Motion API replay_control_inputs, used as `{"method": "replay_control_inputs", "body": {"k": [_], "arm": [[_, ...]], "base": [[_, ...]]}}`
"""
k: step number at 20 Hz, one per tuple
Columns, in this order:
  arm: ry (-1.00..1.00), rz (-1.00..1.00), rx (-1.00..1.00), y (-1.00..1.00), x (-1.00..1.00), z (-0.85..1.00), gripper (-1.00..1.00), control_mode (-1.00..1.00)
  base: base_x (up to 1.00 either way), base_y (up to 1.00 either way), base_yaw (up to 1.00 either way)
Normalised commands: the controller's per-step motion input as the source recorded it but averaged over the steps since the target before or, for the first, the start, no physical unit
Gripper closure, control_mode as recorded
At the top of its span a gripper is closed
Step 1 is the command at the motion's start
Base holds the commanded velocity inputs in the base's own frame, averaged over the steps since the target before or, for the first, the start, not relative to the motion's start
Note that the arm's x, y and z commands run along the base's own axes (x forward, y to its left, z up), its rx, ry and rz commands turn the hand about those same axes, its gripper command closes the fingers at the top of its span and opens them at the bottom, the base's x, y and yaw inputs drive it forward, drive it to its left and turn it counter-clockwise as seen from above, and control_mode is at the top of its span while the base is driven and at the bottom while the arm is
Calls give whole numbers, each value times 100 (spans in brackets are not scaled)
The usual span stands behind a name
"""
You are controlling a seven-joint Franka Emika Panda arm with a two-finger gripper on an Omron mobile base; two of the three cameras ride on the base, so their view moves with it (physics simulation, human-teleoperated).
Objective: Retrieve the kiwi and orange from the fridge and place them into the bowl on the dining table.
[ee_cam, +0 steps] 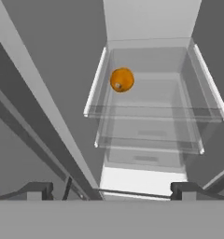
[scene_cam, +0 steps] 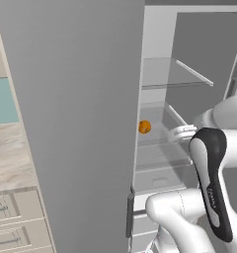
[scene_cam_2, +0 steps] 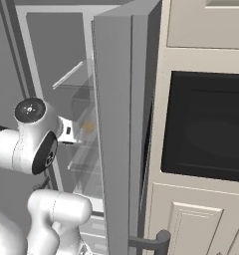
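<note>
My claw (ee_cam: 112, 190) spread wide and empty, facing the open fridge (ee_cam: 151, 18), orange (ee_cam: 122, 80) resting on a glass shelf (ee_cam: 153, 112), well apart from my fingertips (ee_cam: 39, 189)

Base views flanking the open fridge (scene_cam: 155, 74); hand view into its shelves.

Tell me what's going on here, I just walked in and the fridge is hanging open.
A white robot arm is reaching into the open fridge. An orange sits on a glass shelf inside, towards its left side as the hand view shows it. The pincer is open and empty, still short of the orange and touching nothing. The orange has not been picked up yet.
</note>
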Motion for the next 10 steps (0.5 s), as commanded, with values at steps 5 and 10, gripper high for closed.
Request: {"method": "replay_control_inputs", "body": {"k": [5, 10], "arm": [[0, 4, 0, 26, 52, -55, -100, -100], [0, 1, 0, 9, 48, -35, -100, -100]], "base": [[0, 0, 0], [0, 0, 0]]}}
